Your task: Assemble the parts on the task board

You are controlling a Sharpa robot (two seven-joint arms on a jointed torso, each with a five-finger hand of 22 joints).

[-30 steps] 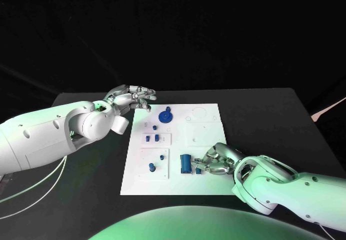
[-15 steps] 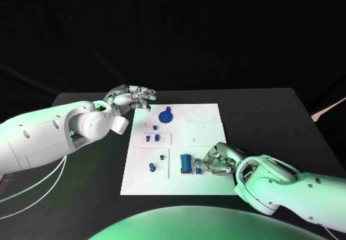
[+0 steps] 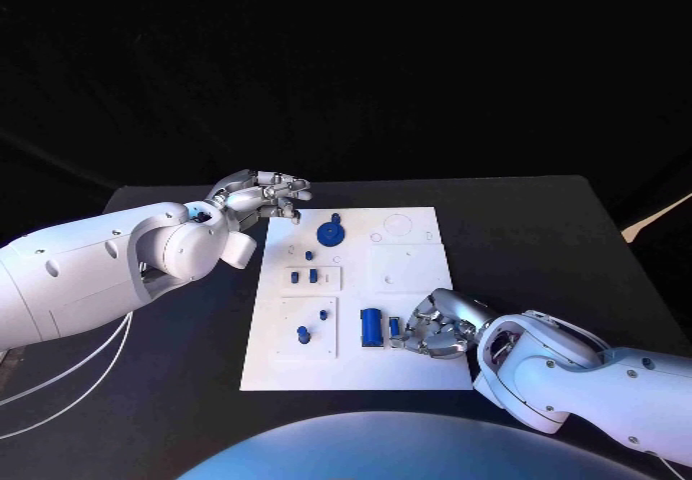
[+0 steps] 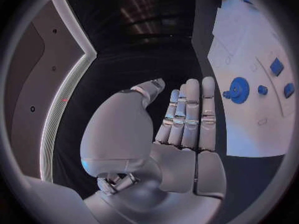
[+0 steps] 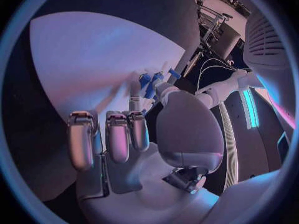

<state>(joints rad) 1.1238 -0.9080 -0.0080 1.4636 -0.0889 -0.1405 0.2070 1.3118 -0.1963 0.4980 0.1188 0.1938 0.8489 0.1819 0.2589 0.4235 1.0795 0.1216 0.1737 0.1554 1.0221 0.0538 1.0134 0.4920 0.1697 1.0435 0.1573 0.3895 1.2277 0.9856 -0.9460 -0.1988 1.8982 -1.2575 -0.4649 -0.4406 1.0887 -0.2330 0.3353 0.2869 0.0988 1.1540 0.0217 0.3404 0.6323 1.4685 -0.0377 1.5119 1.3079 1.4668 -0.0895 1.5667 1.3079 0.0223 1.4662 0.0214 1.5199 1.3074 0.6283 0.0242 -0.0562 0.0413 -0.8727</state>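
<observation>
Task board [image 3: 411, 262] mid-bench [image 3: 534, 230]; several blue parts [image 3: 330, 234] seated, far-right recesses bare: judged partway. Right robot hand [image 3: 433, 327] at board's near edge beside blue cylinder [image 3: 374, 325], grasp unclear. Left robot hand [image 3: 260, 194] off far corner, fingers apart, holding nothing.

The left arm comes in from the left side, and its hand [image 3: 261, 193] hangs at the far left, with the fingers [image 4: 187, 112] straight and close together, holding nothing. The right arm comes in from the near right. Its hand [image 3: 437, 325] is low, with the fingers [image 5: 117, 134] curled inward; what it holds cannot be told.
</observation>
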